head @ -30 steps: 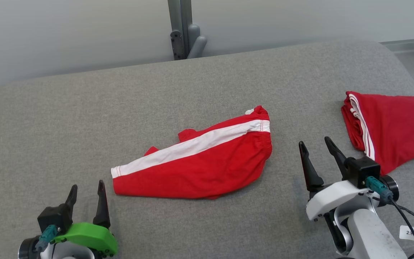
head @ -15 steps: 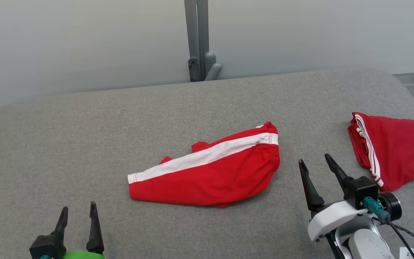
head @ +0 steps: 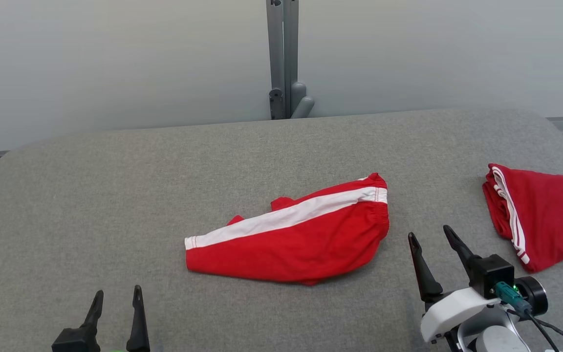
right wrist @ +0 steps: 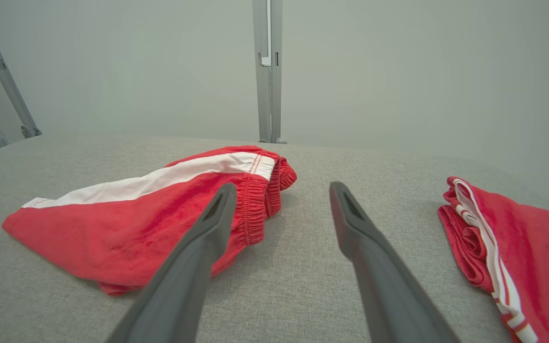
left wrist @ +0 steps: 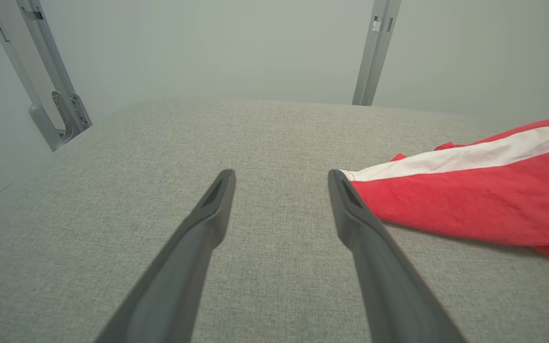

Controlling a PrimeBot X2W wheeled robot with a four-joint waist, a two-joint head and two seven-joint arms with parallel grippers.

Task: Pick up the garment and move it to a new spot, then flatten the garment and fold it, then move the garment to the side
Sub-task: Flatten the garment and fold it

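Note:
A red garment with a white side stripe lies loosely folded in the middle of the grey padded table; it looks like a pair of shorts with an elastic waistband at its right end. The same garment fills the right of the left wrist view, and in the right wrist view the garment lies at the left. My left gripper stands open at the lower left, short of the garment's hem. My right gripper stands open just right of the waistband. Neither holds anything.
A second red garment with thin white stripes lies folded at the table's right edge, also at the right in the right wrist view. A grey metal post rises behind the table against a pale wall.
The camera has tilted up and turned, so everything sits lower and further right in the picture. Both grippers stay open; the garments lie as before.

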